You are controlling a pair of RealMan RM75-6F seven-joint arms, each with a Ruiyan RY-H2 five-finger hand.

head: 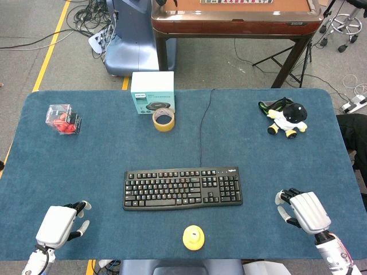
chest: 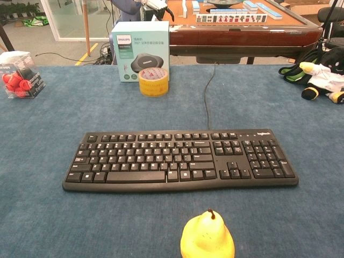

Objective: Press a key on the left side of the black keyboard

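A black keyboard (head: 182, 188) lies flat in the middle of the blue table, its cable running away toward the far edge; the chest view shows the keyboard (chest: 180, 159) close up with its left keys untouched. My left hand (head: 59, 225) hovers near the front left corner, well to the left of the keyboard, fingers slightly apart and holding nothing. At the front right hovers my right hand (head: 304, 209), also free of any object, fingers curled. Neither hand appears in the chest view.
A yellow pear (head: 193, 237) sits in front of the keyboard. A teal box (head: 152, 91) and a tape roll (head: 163, 119) stand behind it. A clear box of red items (head: 63, 119) is far left, a plush penguin (head: 288, 120) far right.
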